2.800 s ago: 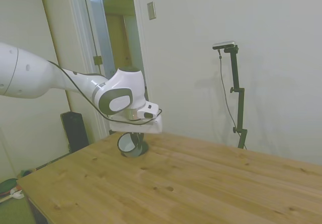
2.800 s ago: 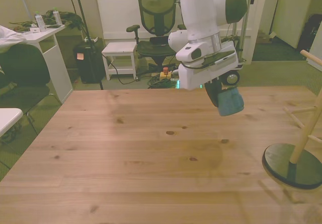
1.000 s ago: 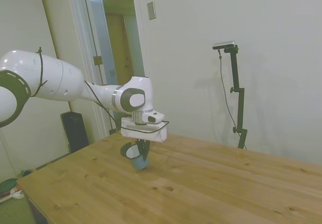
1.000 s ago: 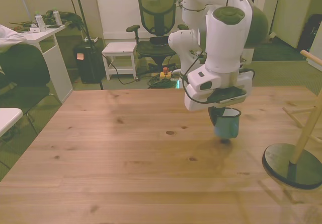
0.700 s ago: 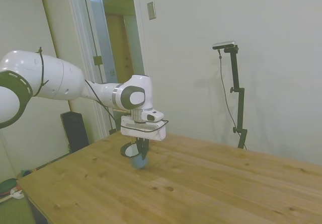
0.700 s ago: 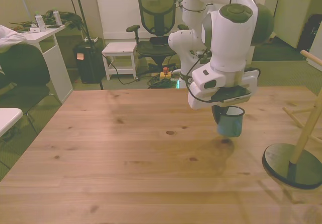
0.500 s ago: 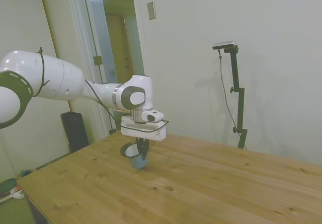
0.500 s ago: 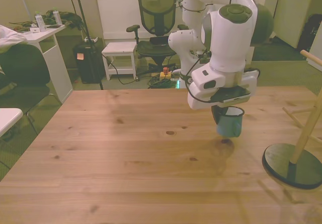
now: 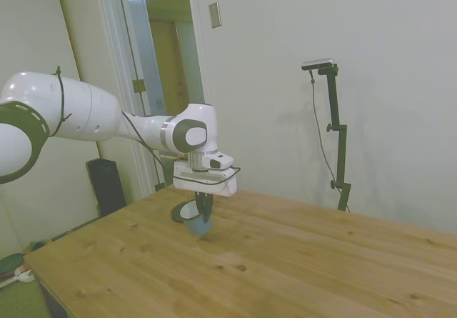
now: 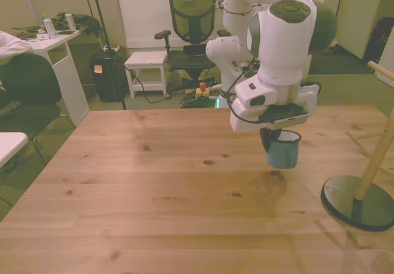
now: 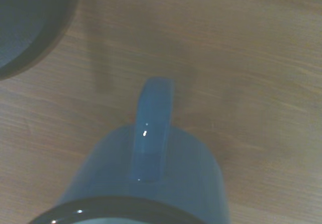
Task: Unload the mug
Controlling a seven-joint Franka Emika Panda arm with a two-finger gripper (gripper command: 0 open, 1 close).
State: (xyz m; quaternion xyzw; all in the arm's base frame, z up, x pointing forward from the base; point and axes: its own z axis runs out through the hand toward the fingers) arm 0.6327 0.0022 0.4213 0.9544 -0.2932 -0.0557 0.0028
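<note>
The mug [image 10: 283, 153] is light blue-grey with a dark rim and hangs upright just above the wooden table [image 10: 154, 194]. My gripper [image 10: 275, 140] is shut on its rim from above. In the side view the mug [image 9: 198, 224] sits under the gripper [image 9: 203, 209], very close to the tabletop; contact cannot be told. The wrist view shows the mug's wall and handle [image 11: 151, 133] from above, over bare wood.
A wooden peg stand with a dark round base [image 10: 359, 202] stands at the front view's right, near the table edge. Its base also shows behind the mug [image 9: 180, 214] and as a dark base [image 11: 25, 27] in the wrist view. An office chair [image 10: 192, 15] stands beyond the table.
The mug, earlier held higher and tipped on its side, now hangs upright and low. Over the last second it drifted slightly toward the front view's right, still gripped.
</note>
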